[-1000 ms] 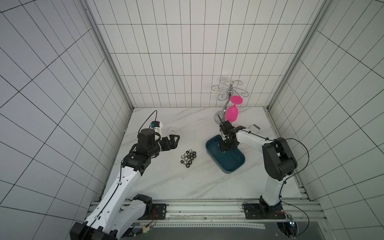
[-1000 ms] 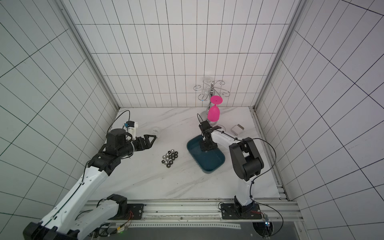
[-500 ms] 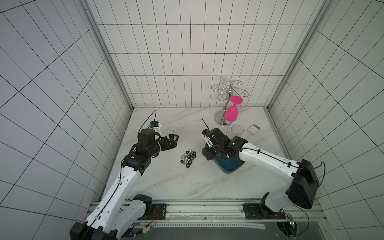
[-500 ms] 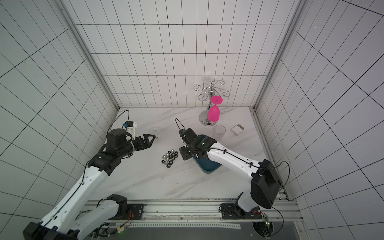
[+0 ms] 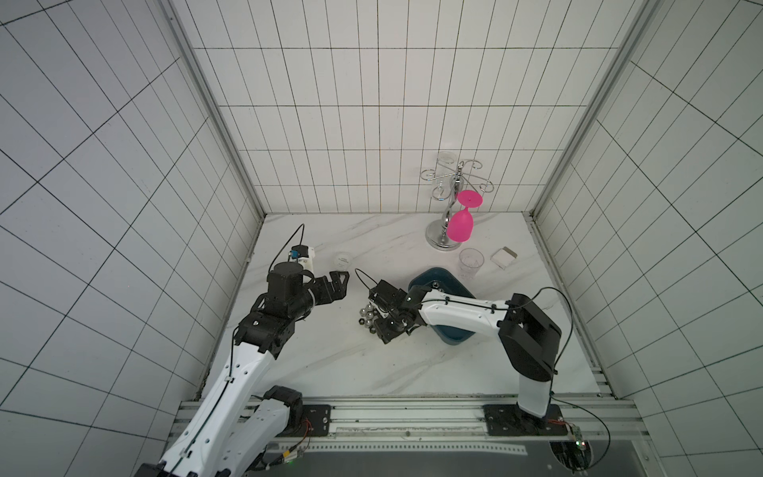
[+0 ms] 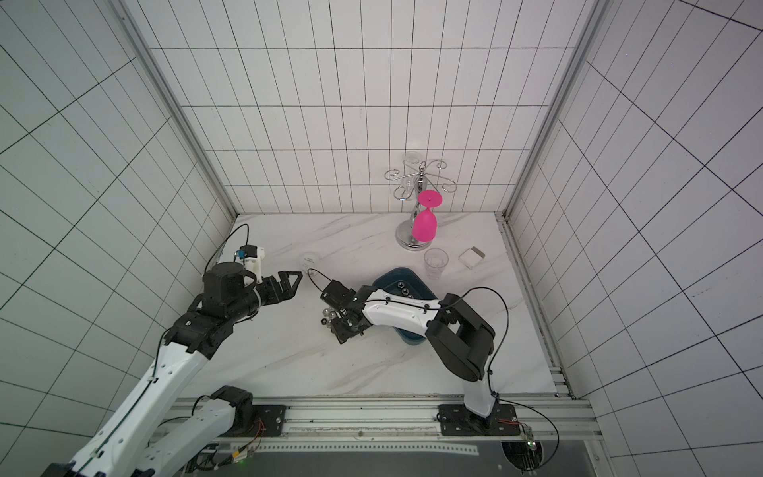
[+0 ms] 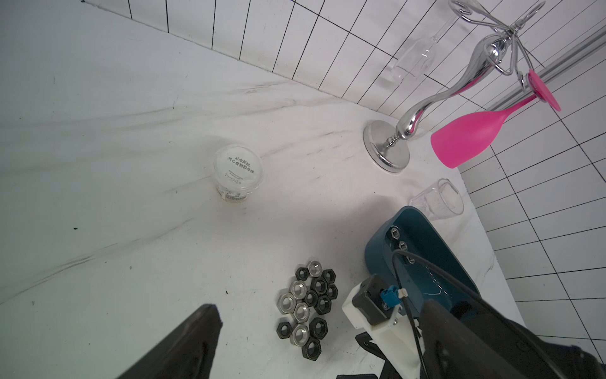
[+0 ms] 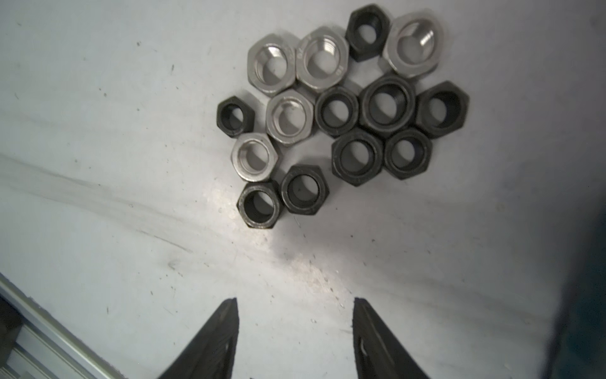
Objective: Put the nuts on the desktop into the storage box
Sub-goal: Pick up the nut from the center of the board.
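The nuts (image 8: pixel 364 105) lie flat, holes upward, packed in a tight cluster on the surface (image 8: pixel 131 164). The right wrist view shows five silver and nine black, and a few more rest at the far end of the storage box (image 5: pixel 454 285). That box sits just beside the cluster, its long axis running diagonally from the clear cup (image 5: pixel 470 264) toward the front rail (image 5: pixel 413 413). The right arm (image 5: pixel 462 314) crosses it and hides its middle in both top views. The right gripper (image 8: pixel 295 302) points down just short of the cluster, jaws apart and empty, and covers some nuts from above. The left gripper (image 6: pixel 294 284) hangs above the surface with its jaws spread, apart from the nuts. A small lidded tub (image 7: pixel 237 170) reads "从今天起 关心食物和身体"; its smaller print is illegible.
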Controlling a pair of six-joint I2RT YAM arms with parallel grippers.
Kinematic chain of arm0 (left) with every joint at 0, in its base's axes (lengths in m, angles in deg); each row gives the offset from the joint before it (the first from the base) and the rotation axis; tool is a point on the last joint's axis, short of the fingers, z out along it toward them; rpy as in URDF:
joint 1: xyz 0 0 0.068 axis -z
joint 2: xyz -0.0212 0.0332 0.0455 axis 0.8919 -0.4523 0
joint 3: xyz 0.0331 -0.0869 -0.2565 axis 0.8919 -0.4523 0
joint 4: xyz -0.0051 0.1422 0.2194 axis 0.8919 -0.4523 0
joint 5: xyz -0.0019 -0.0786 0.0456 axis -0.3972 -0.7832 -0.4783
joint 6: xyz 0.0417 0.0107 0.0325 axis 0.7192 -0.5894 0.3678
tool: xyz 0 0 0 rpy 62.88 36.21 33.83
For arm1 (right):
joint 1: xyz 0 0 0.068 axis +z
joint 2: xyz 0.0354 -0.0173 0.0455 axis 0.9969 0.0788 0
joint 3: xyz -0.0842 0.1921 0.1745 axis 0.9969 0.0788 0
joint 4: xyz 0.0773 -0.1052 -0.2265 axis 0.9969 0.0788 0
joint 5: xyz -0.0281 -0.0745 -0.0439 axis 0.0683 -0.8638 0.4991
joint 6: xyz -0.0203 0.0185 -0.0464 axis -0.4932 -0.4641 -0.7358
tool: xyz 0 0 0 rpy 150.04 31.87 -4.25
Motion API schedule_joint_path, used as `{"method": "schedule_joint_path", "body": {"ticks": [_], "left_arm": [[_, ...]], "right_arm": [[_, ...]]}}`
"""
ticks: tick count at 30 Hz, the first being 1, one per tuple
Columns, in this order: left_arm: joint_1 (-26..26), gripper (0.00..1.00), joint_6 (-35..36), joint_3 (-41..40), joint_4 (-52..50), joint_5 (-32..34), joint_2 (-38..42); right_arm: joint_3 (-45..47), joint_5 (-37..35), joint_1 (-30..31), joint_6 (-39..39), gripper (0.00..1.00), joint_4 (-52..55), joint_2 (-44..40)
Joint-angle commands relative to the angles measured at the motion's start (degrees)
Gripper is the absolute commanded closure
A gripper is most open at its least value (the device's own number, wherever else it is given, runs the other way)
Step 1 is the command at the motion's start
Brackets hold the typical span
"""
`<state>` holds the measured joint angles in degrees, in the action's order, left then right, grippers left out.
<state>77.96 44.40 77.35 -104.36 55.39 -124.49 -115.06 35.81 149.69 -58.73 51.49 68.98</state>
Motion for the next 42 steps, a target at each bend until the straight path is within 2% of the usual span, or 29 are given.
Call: {"method": "schedule_joint_path", "body": {"ticks": [1,9,14,26,31,37,42], "left_arm": [[-0.1,0.02,1.8,-0.2,-2.6,1.6,1.5],[-1.3,0.01,4.5,0.6,-6.1,1.9,3.5],[-3.8,0.01,5.2,0.5,-6.3,0.0,3.3],[-6.4,0.01,6.4,0.4,-6.1,-1.7,3.2],[-6.5,0.01,5.8,0.4,-5.3,-2.4,2.8],[-6.4,0.01,3.6,0.6,-2.8,-5.8,1.2],[-5.9,0.01,0.8,-0.1,1.7,-8.4,-0.9]], "right_arm": [[-3.4,1.1,0.7,1.2,0.42,0.3,3.4],[-9.2,0.7,1.1,1.2,0.43,2.1,9.9],[-12.4,0.2,1.3,0.7,0.44,3.3,12.7],[-13.8,-5.1,2.3,-0.5,0.72,7.9,13.7],[-11.4,-6.9,2.3,-0.3,0.83,7.0,10.3],[-7.4,-7.0,-0.2,-0.2,0.82,3.3,-1.5],[-0.5,-7.0,-7.5,0.8,0.82,2.3,-13.3]]}}
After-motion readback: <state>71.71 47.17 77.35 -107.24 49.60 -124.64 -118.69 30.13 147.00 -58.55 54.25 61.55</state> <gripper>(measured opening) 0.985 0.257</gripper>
